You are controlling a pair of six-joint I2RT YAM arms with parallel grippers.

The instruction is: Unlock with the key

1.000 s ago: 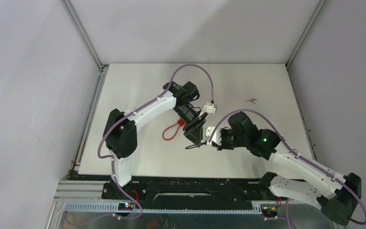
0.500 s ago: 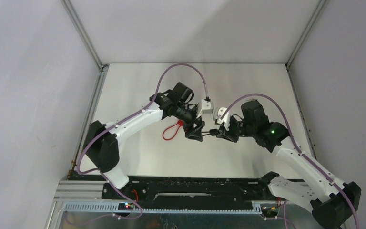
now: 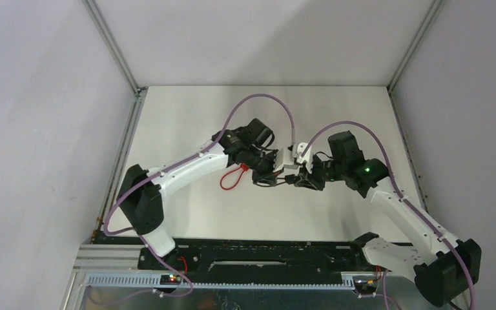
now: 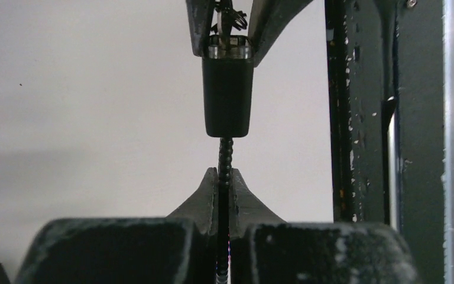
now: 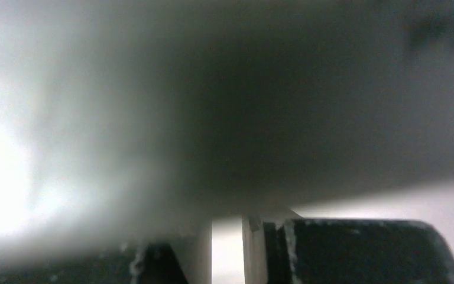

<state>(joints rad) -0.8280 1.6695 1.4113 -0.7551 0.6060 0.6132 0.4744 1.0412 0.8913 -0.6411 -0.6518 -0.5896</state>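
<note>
White table top carries everything, and a red loop lying flat on it serves as the marker. The left arm reaches in from the loop's left and passes over the loop's far end. The right arm comes in from well to the right of the loop. A purple cable arches above each arm, on the far side of the loop.

The two grippers meet nose to nose just to the right of the loop, apart from it. The left gripper has its fingers clenched, pinching a thin black twisted cord between the tips. The right gripper faces it; its fingers press against both sides of the silvery end of a black lock body and grasp it there. In the right wrist view all is blur, with only a narrow gap between the finger bases.

The lock body is a tapered black block, stretched in line between the two grippers, so it too sits just right of the loop. The cord leaves its narrow end and runs straight into the left fingers. Small bits of metal show between the right fingers beyond the silvery end; whether they are the key I cannot tell. The lock does not touch the table.
</note>
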